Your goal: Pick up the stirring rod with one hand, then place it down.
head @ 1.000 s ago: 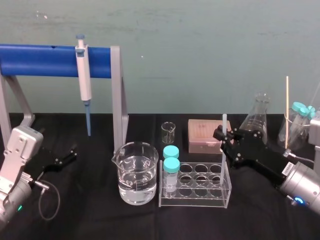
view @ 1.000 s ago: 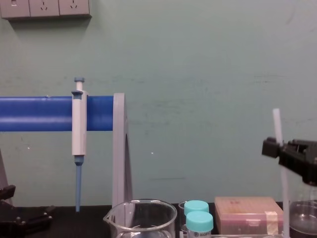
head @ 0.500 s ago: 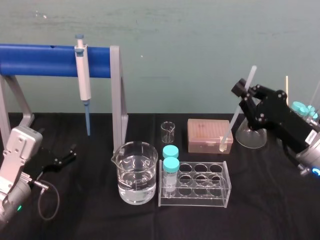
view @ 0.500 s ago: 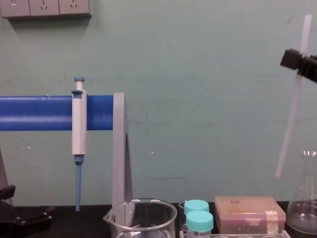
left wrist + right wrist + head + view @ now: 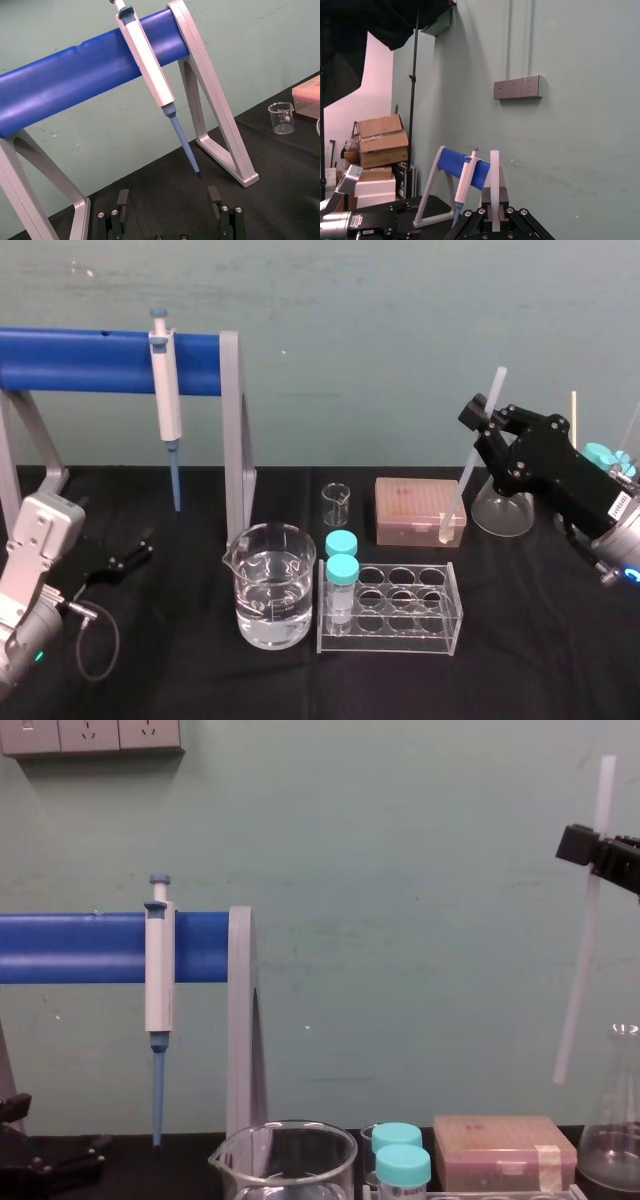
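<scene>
Translucent white and thin, the stirring rod (image 5: pixel 466 472) is gripped near its upper end by the right gripper (image 5: pixel 487 426), whose fingers are closed narrowly on it. A second ago the rod was seen standing upright in the rear right well of the clear tube rack (image 5: pixel 391 612); it has since been lifted clear, nearly straight up. Over the last half second little more than the tilt has been altered, the rod being brought slightly nearer upright. The pick-up can therefore be judged done, and only the setting down is left.

The rod's lower end is held in the air over the tube rack, in front of the pinkish tip box (image 5: pixel 419 510). Just to the right stands a conical flask (image 5: pixel 501 511); the rack's two blue-capped tubes (image 5: pixel 342 570), a small beaker (image 5: pixel 337 505) and the water-filled beaker (image 5: pixel 272 585) are found to the left and front. These would have to be avoided on the way down.

The left gripper (image 5: pixel 167 212) is parked on the black cloth at the far left, fingers spread wide, below the pipette (image 5: pixel 147 65) hung on the blue stand (image 5: pixel 60 85).
</scene>
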Tool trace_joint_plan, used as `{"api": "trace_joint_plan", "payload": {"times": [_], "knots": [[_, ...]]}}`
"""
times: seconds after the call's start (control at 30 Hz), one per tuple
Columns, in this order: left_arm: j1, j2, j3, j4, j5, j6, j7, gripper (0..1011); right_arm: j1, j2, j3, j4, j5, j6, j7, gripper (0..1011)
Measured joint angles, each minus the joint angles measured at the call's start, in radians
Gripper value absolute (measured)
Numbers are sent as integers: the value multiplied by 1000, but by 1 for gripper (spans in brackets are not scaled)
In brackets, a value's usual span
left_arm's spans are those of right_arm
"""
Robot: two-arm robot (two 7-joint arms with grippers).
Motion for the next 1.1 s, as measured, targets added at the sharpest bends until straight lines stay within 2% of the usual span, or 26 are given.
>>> {"api": "trace_joint_plan", "payload": {"times": [0.57, 1.1], "knots": [[0, 0, 0, 0, 0, 0, 0, 1000, 7, -3, -7, 11, -11, 26, 8, 72], [0, 0, 0, 0, 0, 0, 0, 1000, -10, 8, 0, -5, -11, 30, 9, 72]]}}
